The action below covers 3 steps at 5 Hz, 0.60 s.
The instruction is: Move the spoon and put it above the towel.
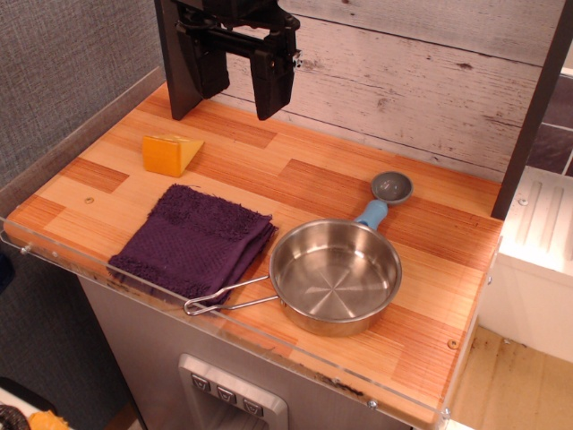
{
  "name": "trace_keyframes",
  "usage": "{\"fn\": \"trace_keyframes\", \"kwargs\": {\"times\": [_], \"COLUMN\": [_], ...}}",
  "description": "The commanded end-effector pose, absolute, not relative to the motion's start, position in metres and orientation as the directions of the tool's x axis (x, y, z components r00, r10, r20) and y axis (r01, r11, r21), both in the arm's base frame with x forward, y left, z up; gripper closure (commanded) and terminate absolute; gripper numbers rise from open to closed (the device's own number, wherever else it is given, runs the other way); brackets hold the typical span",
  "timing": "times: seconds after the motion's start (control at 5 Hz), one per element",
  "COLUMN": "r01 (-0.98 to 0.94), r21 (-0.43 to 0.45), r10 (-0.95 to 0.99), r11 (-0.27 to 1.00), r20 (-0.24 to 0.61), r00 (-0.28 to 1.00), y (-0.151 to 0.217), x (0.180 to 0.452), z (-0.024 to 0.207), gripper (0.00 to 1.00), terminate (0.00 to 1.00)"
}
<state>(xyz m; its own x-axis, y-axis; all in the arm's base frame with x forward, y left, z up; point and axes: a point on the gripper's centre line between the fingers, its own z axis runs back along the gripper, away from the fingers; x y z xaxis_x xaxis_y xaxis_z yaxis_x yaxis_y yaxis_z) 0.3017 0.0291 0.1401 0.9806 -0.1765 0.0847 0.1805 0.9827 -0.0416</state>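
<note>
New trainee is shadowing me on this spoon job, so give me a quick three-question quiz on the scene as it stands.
1. True or false: the spoon lies on the towel.
2. What does the spoon's blue handle end against?
A. the pan
B. the yellow wedge
C. the towel
3. Fill in: the tool hangs open, holding ____.

Key: 1 false, it lies on the wooden counter behind the pan; 2 A; 3 nothing.

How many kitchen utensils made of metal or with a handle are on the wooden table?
2: the steel pan sits at the front right, and the spoon lies just behind the pan, its blue handle meeting the pan's rim. Nothing seems hidden.
</note>
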Motion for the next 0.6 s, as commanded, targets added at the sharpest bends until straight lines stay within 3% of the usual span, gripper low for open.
{"fn": "trace_keyframes", "kwargs": {"times": [0.0, 0.4], "r01": [0.180, 0.102], "r21": [-0.042, -0.007], "r10": [-0.177, -0.101], "r11": [0.983, 0.995], "r20": [0.085, 0.086], "r00": [0.981, 0.991], "y": [0.029, -0.033], "x": [0.302, 0.337], "z": [0.140, 0.117], "gripper": [0.00, 0.00], "terminate": [0.00, 0.00]}}
